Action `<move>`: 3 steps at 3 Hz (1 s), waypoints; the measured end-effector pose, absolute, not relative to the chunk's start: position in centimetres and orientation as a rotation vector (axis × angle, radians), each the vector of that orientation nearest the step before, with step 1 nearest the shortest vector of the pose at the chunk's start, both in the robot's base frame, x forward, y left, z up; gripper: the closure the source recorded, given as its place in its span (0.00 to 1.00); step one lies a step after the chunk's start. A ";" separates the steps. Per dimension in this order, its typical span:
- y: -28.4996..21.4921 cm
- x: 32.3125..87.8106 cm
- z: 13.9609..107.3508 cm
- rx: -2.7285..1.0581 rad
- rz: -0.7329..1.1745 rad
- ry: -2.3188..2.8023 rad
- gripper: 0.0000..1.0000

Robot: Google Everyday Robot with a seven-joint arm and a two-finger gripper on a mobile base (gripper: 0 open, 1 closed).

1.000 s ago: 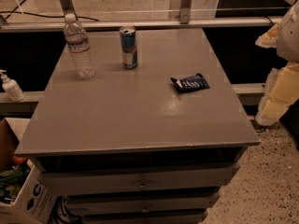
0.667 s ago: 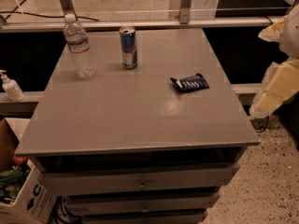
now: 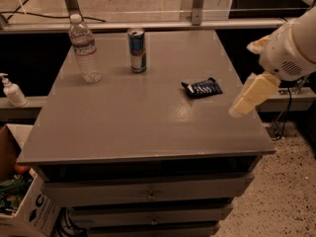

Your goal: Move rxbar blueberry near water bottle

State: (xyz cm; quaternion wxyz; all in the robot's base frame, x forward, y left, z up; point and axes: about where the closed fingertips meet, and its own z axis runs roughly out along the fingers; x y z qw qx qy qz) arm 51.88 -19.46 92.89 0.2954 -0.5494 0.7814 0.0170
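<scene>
my gripper [image 3: 245, 100] is hovering at the table's [image 3: 148, 125] right edge | opening: I cannot tell | snack bar [image 3: 202, 88] is lying nearby, untouched | water bottle [image 3: 85, 48] is standing back-left beside the can [image 3: 137, 50]

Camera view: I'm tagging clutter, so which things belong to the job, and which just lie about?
Job: rxbar blueberry, right of centre; water bottle, back left; gripper, by table right edge.
Lying about: drink can; pump bottle; cardboard box.

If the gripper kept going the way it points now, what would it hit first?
Probably the tabletop near its right edge; the gripper, at the right, aims down-left, missing the rxbar blueberry. Depth is unclear.
</scene>
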 end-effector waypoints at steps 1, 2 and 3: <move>-20.1 56.9 85.9 -1.434 0.079 2.068 0.00; -20.6 61.3 80.3 -1.374 0.129 2.089 0.00; -20.6 61.6 80.6 -1.368 0.134 2.091 0.00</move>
